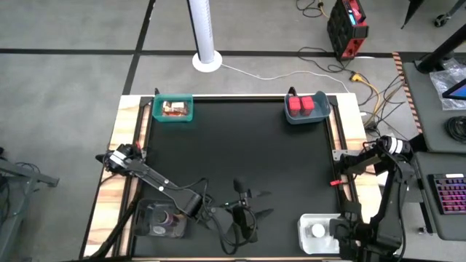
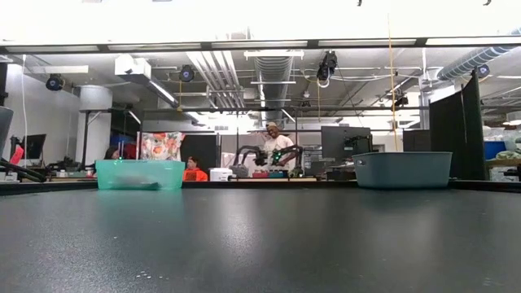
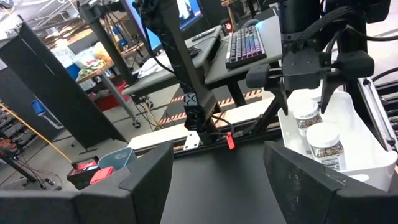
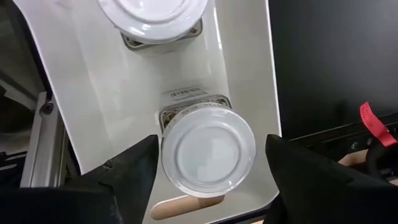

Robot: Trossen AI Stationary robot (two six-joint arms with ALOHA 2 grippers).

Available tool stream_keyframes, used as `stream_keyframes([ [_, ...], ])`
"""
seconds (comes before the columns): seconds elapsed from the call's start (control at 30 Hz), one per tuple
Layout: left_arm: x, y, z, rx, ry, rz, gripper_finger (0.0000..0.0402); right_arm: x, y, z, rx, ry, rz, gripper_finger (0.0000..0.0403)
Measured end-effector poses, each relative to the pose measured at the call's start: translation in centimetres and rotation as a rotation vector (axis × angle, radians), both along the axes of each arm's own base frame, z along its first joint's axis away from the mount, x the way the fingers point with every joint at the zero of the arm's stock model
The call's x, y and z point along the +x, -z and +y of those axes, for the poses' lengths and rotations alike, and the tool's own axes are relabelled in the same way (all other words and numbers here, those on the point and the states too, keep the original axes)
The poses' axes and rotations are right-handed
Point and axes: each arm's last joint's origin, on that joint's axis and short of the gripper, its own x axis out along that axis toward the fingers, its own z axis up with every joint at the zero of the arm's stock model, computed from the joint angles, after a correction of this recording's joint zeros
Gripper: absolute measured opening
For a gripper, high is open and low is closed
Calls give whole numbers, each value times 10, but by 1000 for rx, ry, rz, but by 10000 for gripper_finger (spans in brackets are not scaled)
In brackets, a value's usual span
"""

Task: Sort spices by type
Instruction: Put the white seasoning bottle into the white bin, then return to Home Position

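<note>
From above, the right gripper [image 1: 341, 231] sits at the lower right of the frame, poised directly over the white tray [image 1: 309, 223] at the black table's [image 1: 240, 145] near right corner. Its own camera looks straight down between two spread fingers [image 4: 127, 180] at a white-capped bottle [image 4: 208, 149] standing in that tray; there is a clear gap on either side of the cap, so the jaws are open and touch nothing. A second white-capped bottle [image 4: 152, 15] stands just beyond it in the same tray, near the top of that picture. The left gripper [image 1: 244, 215] hovers low in the middle of the overhead frame, above bare black tabletop, and in its wrist picture its fingers [image 3: 146, 180] stand wide apart with nothing between them. That same picture shows the tray and both bottles at the right, under the other arm. To the lower left of the overhead frame lies a clear tray [image 1: 162, 220] with small dark jars [image 1: 166, 217] in it, partly hidden by the left arm. At the upper left, a teal bin [image 1: 173, 109] holds orange and brown packets [image 1: 175, 108]; at the upper right, a blue-grey bin [image 1: 306, 108] holds two red boxes [image 1: 301, 105]. In the level view across the table, a person in white [image 2: 277, 145] stands in the room beyond.
</note>
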Motion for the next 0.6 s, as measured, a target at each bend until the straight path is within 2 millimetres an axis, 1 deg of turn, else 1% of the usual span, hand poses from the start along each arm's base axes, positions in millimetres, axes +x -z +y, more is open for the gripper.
stream_keyframes([
  [0.17,0,0,0,0,0,0,233,0,-1,0,0,12,1,306],
  [0.3,0,0,0,8,-1,2,233,0,-8,2,11,21,0,322],
  [0.47,0,1,0,3,-2,6,233,1,-29,3,47,59,-16,331],
  [0.6,0,1,0,-27,11,1,233,4,-49,4,80,83,-95,327],
])
